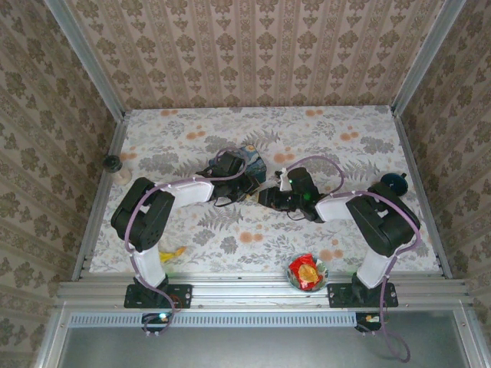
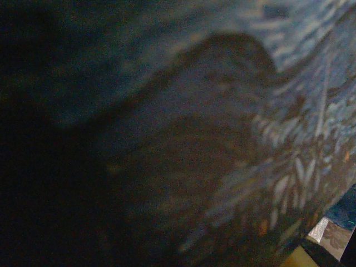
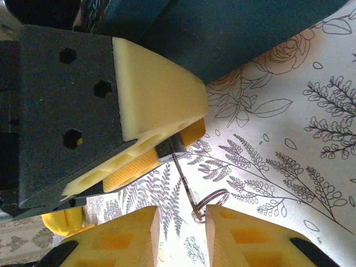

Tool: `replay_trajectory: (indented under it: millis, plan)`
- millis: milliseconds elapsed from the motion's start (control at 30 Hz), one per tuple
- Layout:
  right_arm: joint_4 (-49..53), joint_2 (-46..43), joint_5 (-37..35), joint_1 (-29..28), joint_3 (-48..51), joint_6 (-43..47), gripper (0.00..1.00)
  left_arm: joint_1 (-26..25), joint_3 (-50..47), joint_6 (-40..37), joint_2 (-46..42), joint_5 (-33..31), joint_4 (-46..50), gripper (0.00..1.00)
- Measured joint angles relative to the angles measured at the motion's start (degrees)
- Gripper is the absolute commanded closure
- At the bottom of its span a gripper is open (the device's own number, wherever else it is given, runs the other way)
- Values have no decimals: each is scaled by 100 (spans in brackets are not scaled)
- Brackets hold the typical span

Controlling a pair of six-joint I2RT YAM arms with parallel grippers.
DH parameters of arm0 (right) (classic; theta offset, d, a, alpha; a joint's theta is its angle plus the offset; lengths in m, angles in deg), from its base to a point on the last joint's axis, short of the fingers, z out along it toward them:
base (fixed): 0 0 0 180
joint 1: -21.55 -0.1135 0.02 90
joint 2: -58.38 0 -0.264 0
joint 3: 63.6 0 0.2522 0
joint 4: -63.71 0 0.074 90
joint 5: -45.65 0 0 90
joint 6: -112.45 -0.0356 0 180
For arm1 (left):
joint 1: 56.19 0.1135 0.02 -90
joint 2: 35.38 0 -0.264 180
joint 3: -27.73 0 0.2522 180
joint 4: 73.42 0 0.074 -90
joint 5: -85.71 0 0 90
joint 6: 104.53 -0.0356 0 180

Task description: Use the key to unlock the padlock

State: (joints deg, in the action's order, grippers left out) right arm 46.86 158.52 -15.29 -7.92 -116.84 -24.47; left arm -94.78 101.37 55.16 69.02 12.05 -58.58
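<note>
Overhead, left side: the left arm reaches across the flowered desk (image 1: 330,138) to the blue painted tin (image 1: 247,156) near the middle. The left wrist camera sits hard against the tin's painted side. That view is dark and blurred, and little else can be read from it.

Right wrist view, upper left: the left gripper (image 3: 178,142) lies low over the desk. Its jaws are nearly together, pinched on the padlock (image 3: 167,151), a small dark-and-silver block at the fingertips. The padlock is near the tin's dark blue edge. A thin silvery wire (image 3: 182,177) runs down from the block to a key ring (image 3: 212,200). I cannot tell whether that wire is the shackle or a key.

Lower centre: the right gripper (image 3: 182,211) faces the left one with its jaws partly apart, and bare desk shows in the gap. It has hold of nothing. The key ring lies at the tip of its right-hand finger (image 3: 250,239); contact cannot be confirmed.

Overhead, right of centre: a bowl (image 1: 307,274) with red and yellow contents stands at the near edge, well apart from both grippers.
</note>
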Motion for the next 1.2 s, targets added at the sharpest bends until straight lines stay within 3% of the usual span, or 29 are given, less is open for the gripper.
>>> replay_trajectory:
  millis: [500,1200]
  plan:
    - [-46,151,0,-4,-61,-79,98,2,0,0,0,2,-22,96]
    - [-35,105,-4,98,-66,-129,100,0,-26,15,0,0,-107,96]
